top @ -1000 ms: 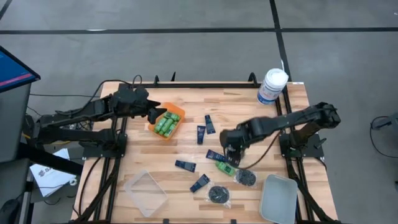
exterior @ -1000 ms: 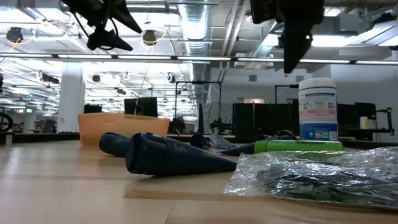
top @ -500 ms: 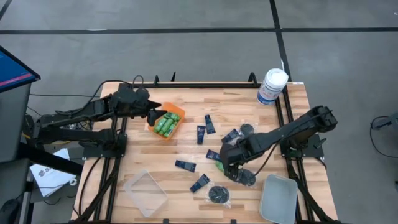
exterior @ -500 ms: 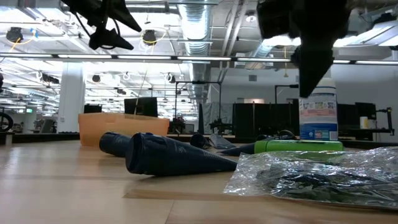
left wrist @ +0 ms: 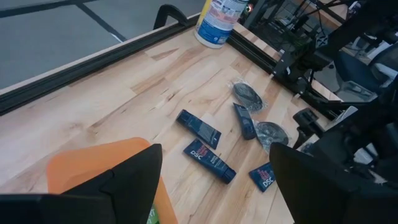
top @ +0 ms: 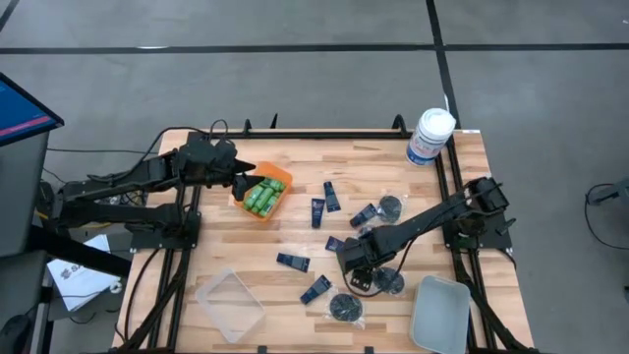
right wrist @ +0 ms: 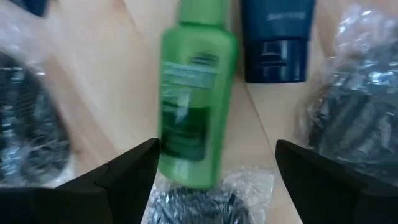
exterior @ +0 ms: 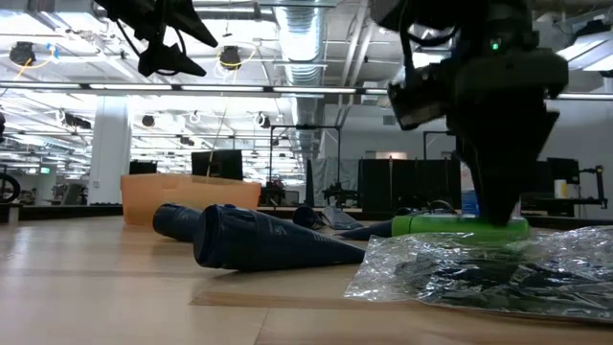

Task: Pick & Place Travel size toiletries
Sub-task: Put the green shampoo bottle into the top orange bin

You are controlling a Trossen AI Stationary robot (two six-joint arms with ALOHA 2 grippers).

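Green bottle lies flat on the table, right of centre, toward the near edge, cap end beside a navy tube; clear packets with black round pieces lie on either side of it. Right gripper is low over this bottle, fingers spread wide, one on each side of the bottle's lower half, not closed on it. In the low view the gripper body stands right at the bottle, down near table level. Right arm stretches from its base at the right edge diagonally across toward the middle, laid low and long.

More navy tubes scatter across the table centre; another packet sits near the front edge.

Orange bin near the back-left holds several green bottles. Left gripper hangs just beside that bin's left rim, raised above the table, fingers parted and holding nothing. Left arm reaches in from the left edge, roughly level.

Clear tray at front-left corner; grey tray at front-right corner. White canister stands at back-right corner.
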